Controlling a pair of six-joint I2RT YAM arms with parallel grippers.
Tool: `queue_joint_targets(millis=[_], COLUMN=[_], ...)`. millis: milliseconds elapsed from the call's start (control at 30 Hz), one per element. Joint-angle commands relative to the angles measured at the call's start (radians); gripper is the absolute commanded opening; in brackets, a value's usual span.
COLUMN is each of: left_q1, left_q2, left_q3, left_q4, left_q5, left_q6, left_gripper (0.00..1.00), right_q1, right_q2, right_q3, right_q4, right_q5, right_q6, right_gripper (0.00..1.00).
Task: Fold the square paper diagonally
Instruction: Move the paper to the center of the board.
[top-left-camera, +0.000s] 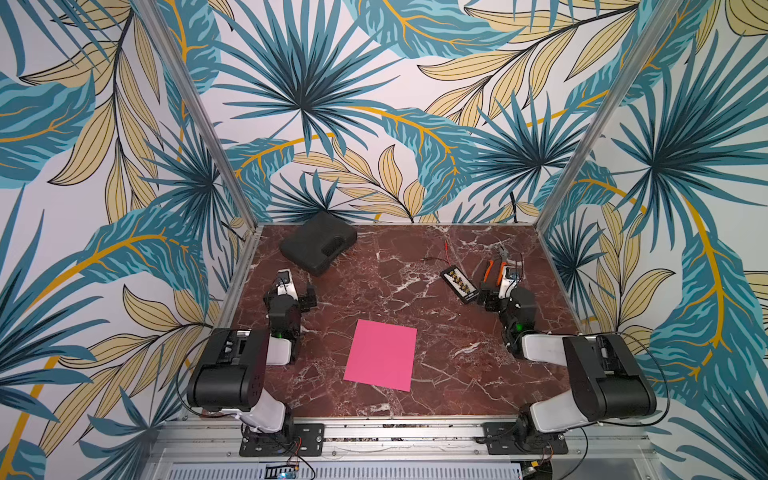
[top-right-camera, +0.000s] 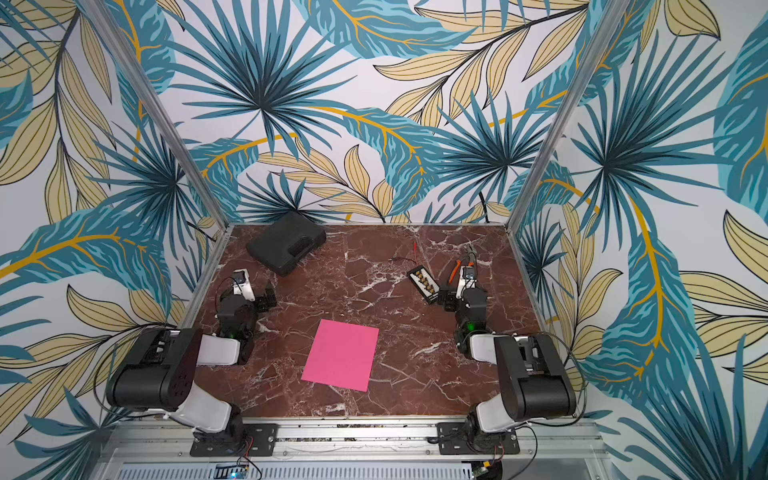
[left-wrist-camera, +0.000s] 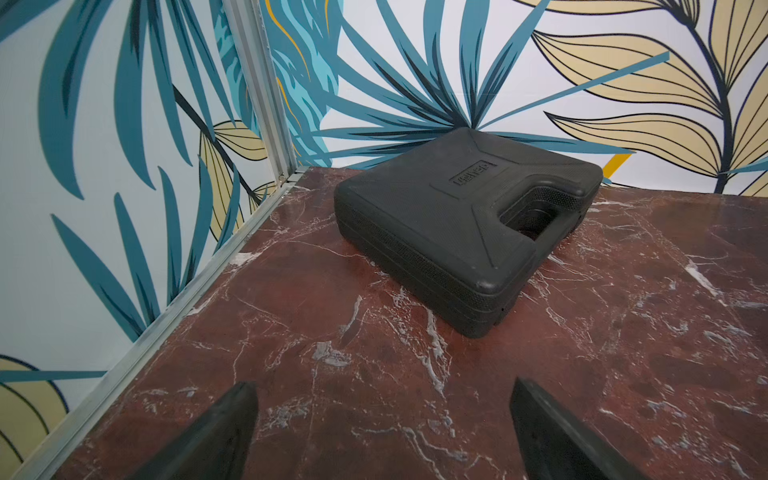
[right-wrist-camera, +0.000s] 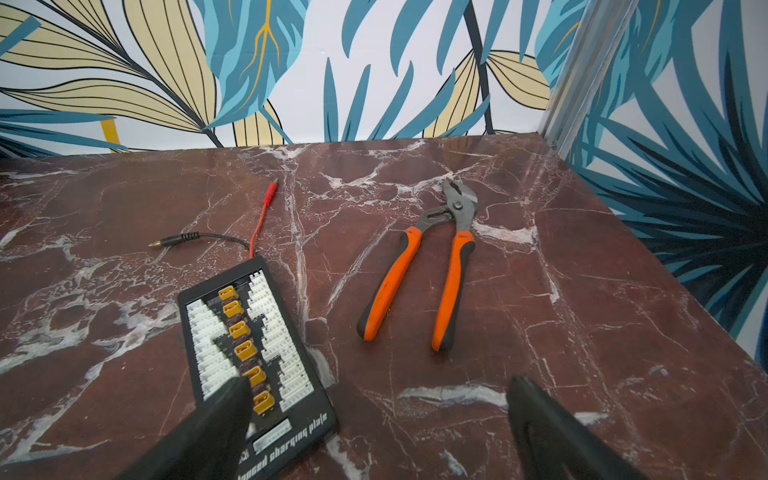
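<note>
The square paper is a bright pink sheet lying flat and unfolded on the marble table, near the front and midway between the two arms. My left gripper is back and left of the paper, well apart from it. It is open, with only bare marble between its fingers. My right gripper is back and right of the paper, also apart from it and open. One of its fingers hangs over a black charging plate. The paper is in neither wrist view.
A black plastic case lies at the back left. The charging plate, with red and black leads, lies at the back right. Orange-handled pliers lie beside it. Aluminium frame posts and patterned walls enclose the table.
</note>
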Motion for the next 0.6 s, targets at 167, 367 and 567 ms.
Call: queue_joint_targets(millis=[167, 367, 567], left_q1=[-0.002, -0.002, -0.053], left_q2=[0.003, 0.003, -0.198], left_q3=[0.01, 0.005, -0.093], left_q4=[0.007, 0.014, 0.036], left_q5=[0.002, 0.013, -0.062], left_q6=[0.01, 0.011, 0.053], left_gripper=[1.0, 1.0, 1.0], right_q1=[-0.001, -0.002, 0.015], right_q2=[-0.007, -0.06, -0.261], right_q3=[-0.004, 0.127, 0.272], right_q4=[-0.011, -0.274, -0.692], right_q5=[-0.008, -0.061, -0.191], right_q6=[0.011, -0.009, 0.048], right_gripper=[1.0, 1.0, 1.0])
